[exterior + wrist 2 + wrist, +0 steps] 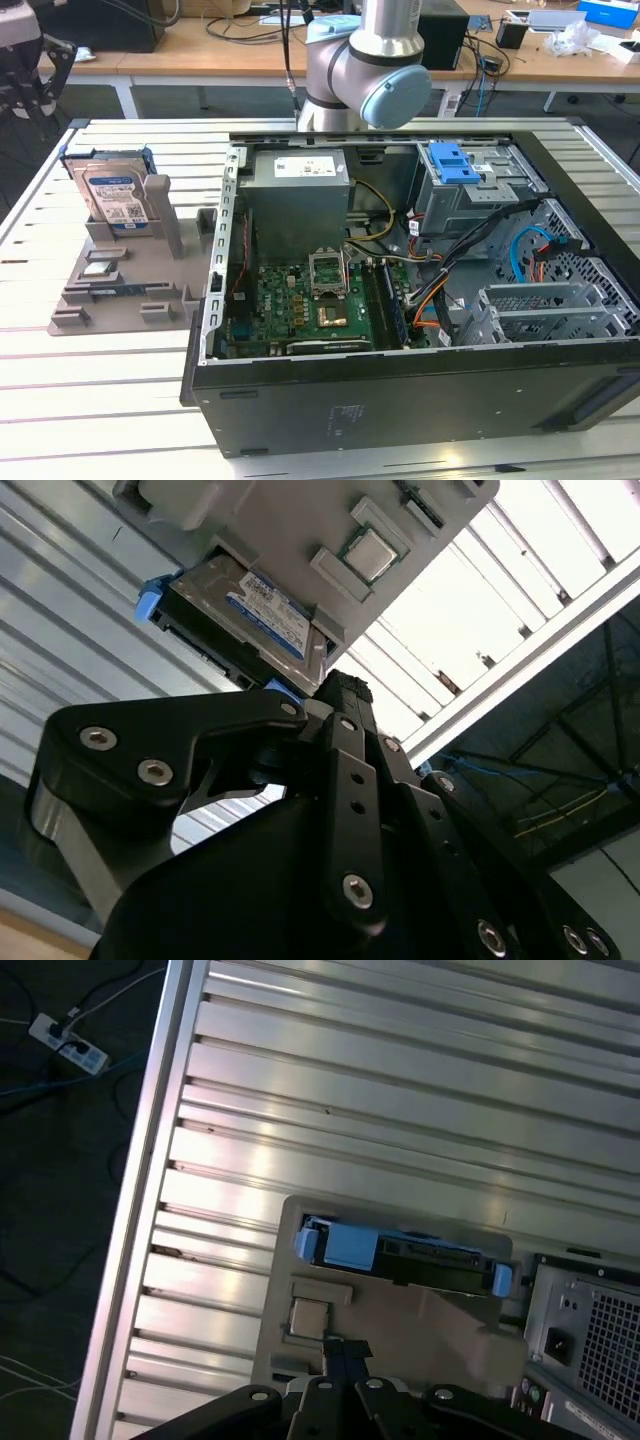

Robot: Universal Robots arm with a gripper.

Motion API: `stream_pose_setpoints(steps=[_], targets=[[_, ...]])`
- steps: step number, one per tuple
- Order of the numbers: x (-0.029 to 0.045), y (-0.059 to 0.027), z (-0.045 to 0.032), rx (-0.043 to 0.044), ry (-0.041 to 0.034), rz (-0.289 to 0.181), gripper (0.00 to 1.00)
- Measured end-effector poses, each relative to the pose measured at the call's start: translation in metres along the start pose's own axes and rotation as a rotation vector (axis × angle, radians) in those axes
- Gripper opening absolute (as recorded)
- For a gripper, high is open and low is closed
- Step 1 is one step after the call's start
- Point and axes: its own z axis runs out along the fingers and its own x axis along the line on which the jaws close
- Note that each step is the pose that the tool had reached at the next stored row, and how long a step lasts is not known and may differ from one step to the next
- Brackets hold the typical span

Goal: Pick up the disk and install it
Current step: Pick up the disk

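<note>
Disk (115, 195) stands on edge in a slot of the grey holder (120, 290), on the slatted surface (100, 400) to the exterior view's left of the open case (400, 390). Standing it up likely leaves you its top edge and blue rails free for a grasp from above. A small square chip (372, 552) lies flat in the same holder, near the disk; don't mistake it.

In both wrist views the tool (345, 1348) hangs over the holder, apart from the disk (400, 1250). Its fingers look pressed together and pinch nothing.

Pick-up not yet begun, by the look of it. Inside the case, the empty slotted metal cage at the exterior view's lower right is probably where the disk goes.
</note>
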Motion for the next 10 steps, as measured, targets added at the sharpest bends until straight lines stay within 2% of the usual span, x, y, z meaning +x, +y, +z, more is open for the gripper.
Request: stream_pose_setpoints(steps=[2, 7, 10], targets=[[0.0000, 0.0000, 0.0000, -0.0007, 0.0001, -0.025, 0.11], [0.0000, 0.0000, 0.0000, -0.0037, 0.0004, -0.140, 0.11], [0.0000, 0.0000, 0.0000, -0.0047, 0.0004, -0.175, 0.11]])
